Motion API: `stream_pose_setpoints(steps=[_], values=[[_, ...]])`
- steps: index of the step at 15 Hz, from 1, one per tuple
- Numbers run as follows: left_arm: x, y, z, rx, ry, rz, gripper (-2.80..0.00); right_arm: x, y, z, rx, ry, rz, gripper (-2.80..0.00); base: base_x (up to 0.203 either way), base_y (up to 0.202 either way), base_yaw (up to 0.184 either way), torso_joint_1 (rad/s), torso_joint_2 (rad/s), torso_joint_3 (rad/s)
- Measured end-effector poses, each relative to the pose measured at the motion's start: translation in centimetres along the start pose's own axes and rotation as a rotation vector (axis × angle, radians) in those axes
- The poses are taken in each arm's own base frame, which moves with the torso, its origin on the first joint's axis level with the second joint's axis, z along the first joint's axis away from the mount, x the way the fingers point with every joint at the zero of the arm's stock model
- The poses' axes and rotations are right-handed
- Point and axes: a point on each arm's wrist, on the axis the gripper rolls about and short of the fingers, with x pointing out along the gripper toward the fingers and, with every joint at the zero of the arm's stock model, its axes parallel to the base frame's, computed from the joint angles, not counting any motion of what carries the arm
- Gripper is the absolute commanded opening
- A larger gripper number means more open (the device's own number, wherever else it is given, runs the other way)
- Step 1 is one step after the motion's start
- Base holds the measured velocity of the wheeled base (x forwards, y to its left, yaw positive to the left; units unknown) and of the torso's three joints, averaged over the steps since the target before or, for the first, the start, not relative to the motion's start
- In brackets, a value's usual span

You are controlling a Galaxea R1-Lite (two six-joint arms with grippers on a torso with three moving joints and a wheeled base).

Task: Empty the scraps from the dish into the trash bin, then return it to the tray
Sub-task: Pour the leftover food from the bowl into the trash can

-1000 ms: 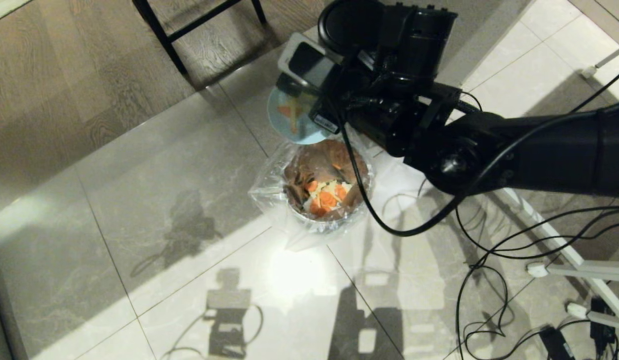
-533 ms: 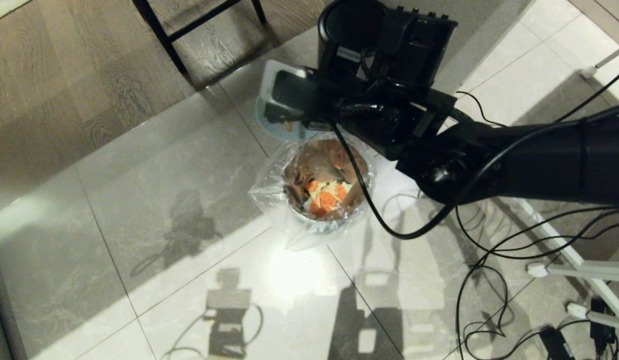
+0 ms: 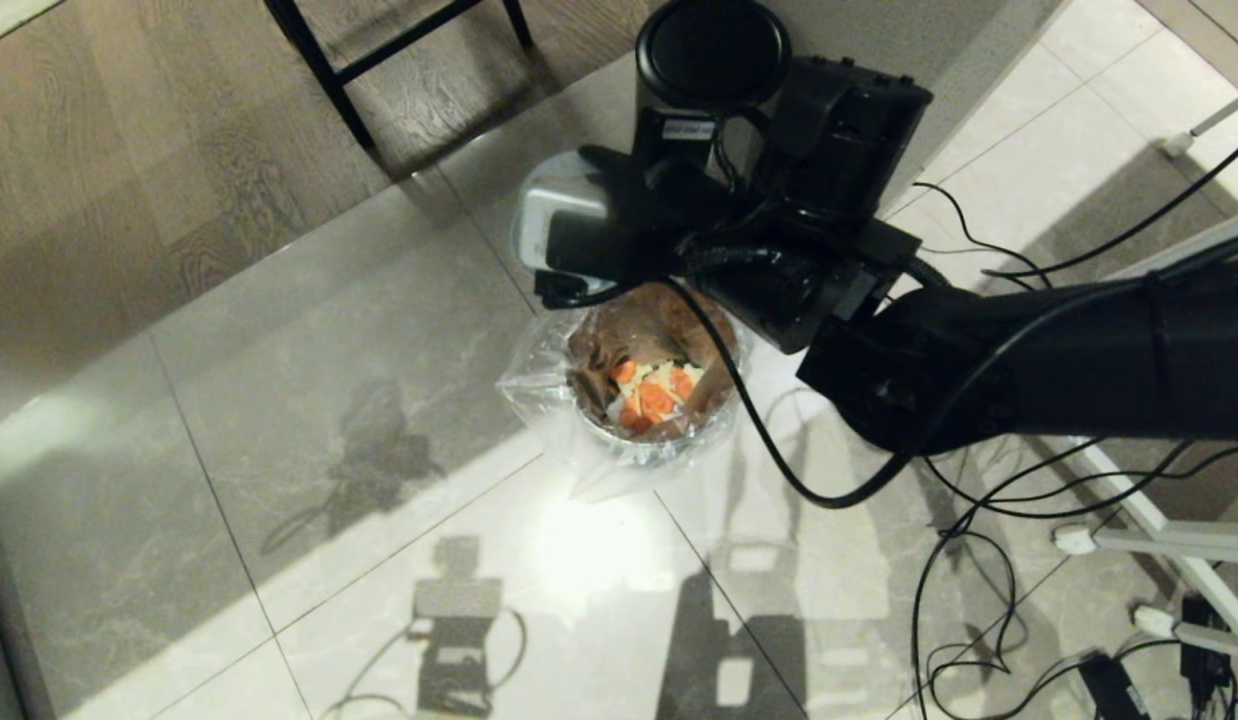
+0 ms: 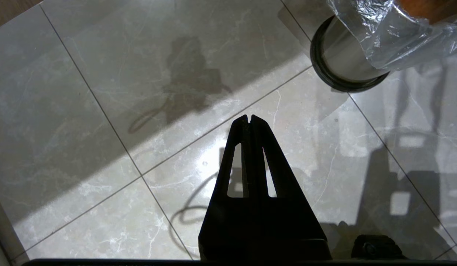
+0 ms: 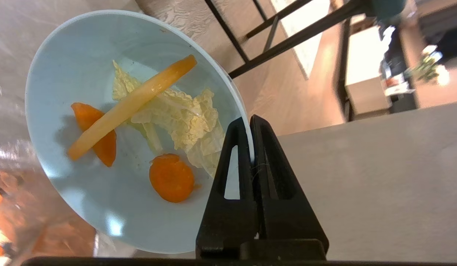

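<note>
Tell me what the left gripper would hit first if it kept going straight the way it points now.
Probably the pale glossy floor tile. The left gripper, shut, aims down at bare tile; the small steel trash bin stands off to one side, though depth is hard to judge.

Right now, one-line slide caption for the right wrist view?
Right hand pinches the tilted dish rim, scraps clinging inside.
</note>
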Motion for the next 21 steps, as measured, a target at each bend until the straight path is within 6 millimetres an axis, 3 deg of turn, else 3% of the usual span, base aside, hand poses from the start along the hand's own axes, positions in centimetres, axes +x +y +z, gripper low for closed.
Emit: stream_pose_setpoints(steps=[6, 21], values=[[0.0, 0.0, 0.0, 0.0, 0.0, 0.0, -2.8, -1.4, 0.4, -0.1, -0.098, -0.078, 0.0, -2.8, 0.0, 0.0, 0.0, 0.0, 0.0, 0.0], [0.0, 0.0, 0.0, 0.0, 0.0, 0.0, -2.8, -3.6, 3.8, -4.4, -0.341, -0.144, 0.062, -2.8, 0.0, 0.0, 0.0, 0.0, 0.0, 0.0]])
